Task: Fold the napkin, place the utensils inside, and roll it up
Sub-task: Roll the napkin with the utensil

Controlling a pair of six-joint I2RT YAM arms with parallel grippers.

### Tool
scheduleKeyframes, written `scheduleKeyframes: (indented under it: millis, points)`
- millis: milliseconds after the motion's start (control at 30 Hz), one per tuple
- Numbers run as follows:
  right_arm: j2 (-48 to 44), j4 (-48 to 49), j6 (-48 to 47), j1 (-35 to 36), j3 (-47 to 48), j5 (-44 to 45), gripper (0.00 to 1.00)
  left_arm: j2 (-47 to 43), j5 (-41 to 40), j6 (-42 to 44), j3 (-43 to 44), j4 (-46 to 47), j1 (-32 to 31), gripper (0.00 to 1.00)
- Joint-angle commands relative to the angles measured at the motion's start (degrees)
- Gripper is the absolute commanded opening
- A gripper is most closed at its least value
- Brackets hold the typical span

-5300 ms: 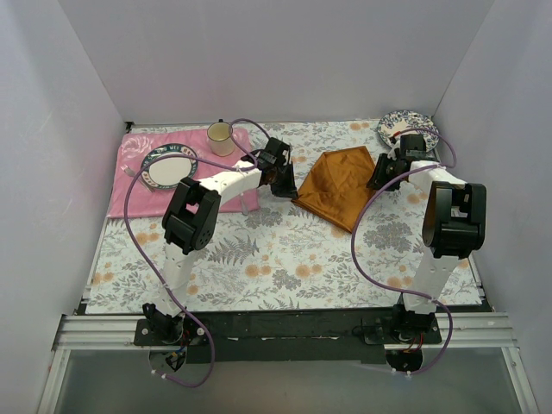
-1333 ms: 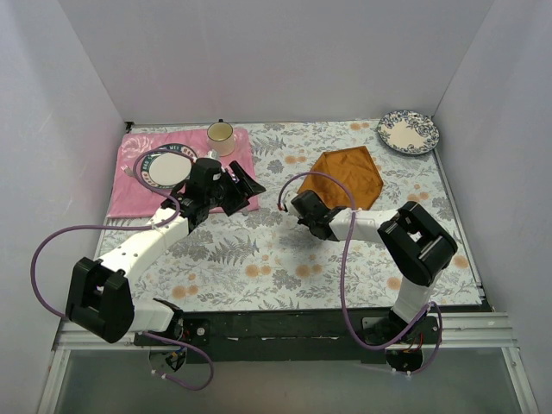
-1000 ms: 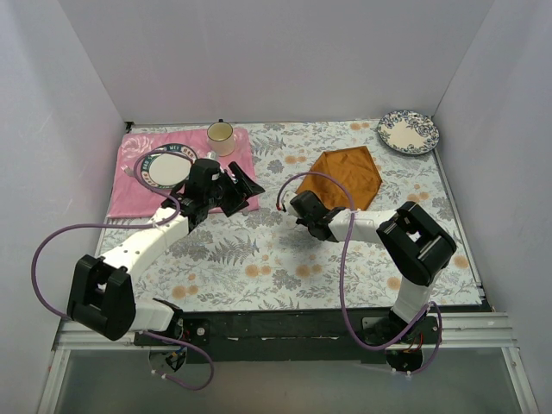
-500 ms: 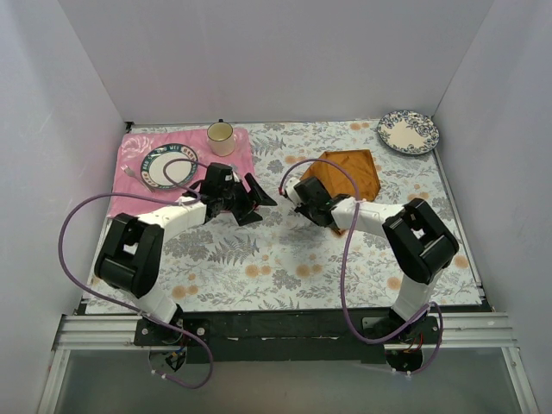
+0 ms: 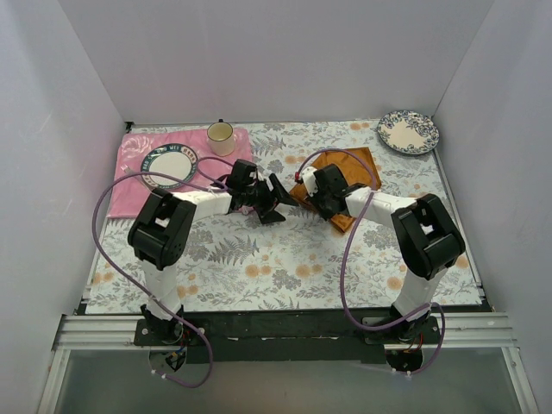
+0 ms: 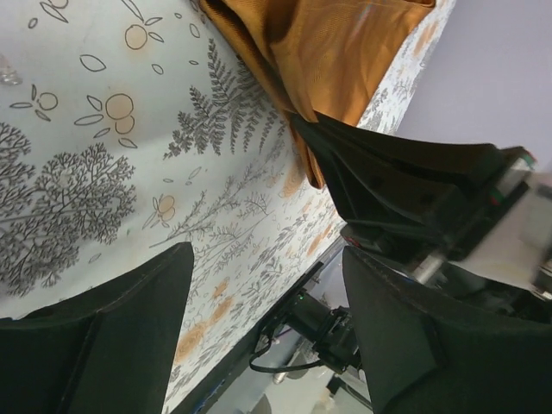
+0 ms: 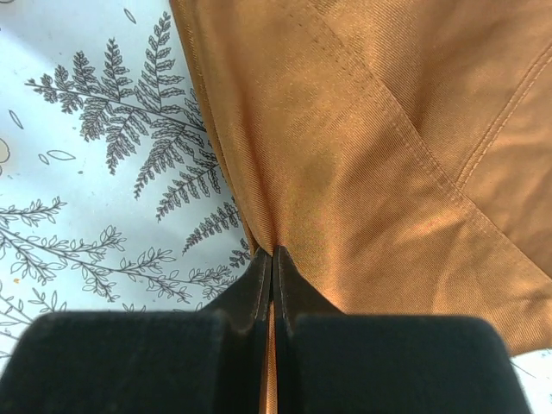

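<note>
**Left gripper (image 5: 283, 203) open beside the napkin (image 5: 360, 166); right gripper (image 5: 307, 197) pinching its edge**

At the far left of the flowered tablecloth (image 5: 259, 259) lies a pink placemat (image 5: 129, 194) with a plate (image 5: 170, 164) on it. A cup (image 5: 220, 134) stands on the mat's far right corner.

The left arm stretches from beside the mat toward the middle of the table. The left gripper at its end points right. Its two black fingers (image 6: 95, 336) are spread wide, with only bare tablecloth between them. In the left wrist view the napkin (image 6: 336, 52) lies just ahead of those fingers, with the other arm's black gripper at its near edge.

Just to the right, nearly facing the left gripper and close to it, the right gripper has its jaws pressed together on the napkin's left edge. The right wrist view shows the orange cloth (image 7: 388, 155) drawn up into a narrow ridge that runs straight into the closed tips. A stitched hem crosses the cloth where one layer lies over another.

The napkin sits folded, right of centre and toward the far side of the table. Part of it is hidden under the right arm.

A blue plate (image 5: 408, 132) rests in the far right corner, well apart from the napkin.
</note>
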Motion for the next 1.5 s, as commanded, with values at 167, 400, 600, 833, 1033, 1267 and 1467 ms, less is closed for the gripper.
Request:
scheduleKeyframes:
  millis: [167,400,600,833,1033,1267,1467]
  points:
    - [-1.4,-0.1,3.7,-4.4,2.3,-11.7,0.01,8.5,-2.8,-7.6,8.9,-0.7,-3.7,0.69]
    - [-1.5,-0.4,4.5,-6.8,3.1,-16.4,0.01,14.3,-6.6,-10.9,13.3,-1.3,-4.5,0.68]
    - [-1.1,-1.2,4.4,-7.8,4.1,-17.8,0.01,16.4,-10.1,-13.7,15.3,-1.7,-4.7,0.66]
    - [-1.4,-1.4,4.3,-8.5,4.3,-18.6,0.01,18.0,-16.1,-14.8,16.3,-3.1,-5.2,0.57]
    - [-1.5,-0.9,4.1,-8.6,4.0,-19.2,0.01,21.5,-17.6,-14.4,19.3,-4.0,-5.3,0.50]
    - [-2.2,-1.5,4.0,-8.5,4.0,-19.4,0.01,21.9,-21.0,-11.1,20.5,-5.4,-5.3,0.27]
    - [-4.7,0.2,4.6,-7.4,0.5,-15.0,0.11,21.6,-21.0,-7.3,21.9,-7.8,-5.3,0.06]
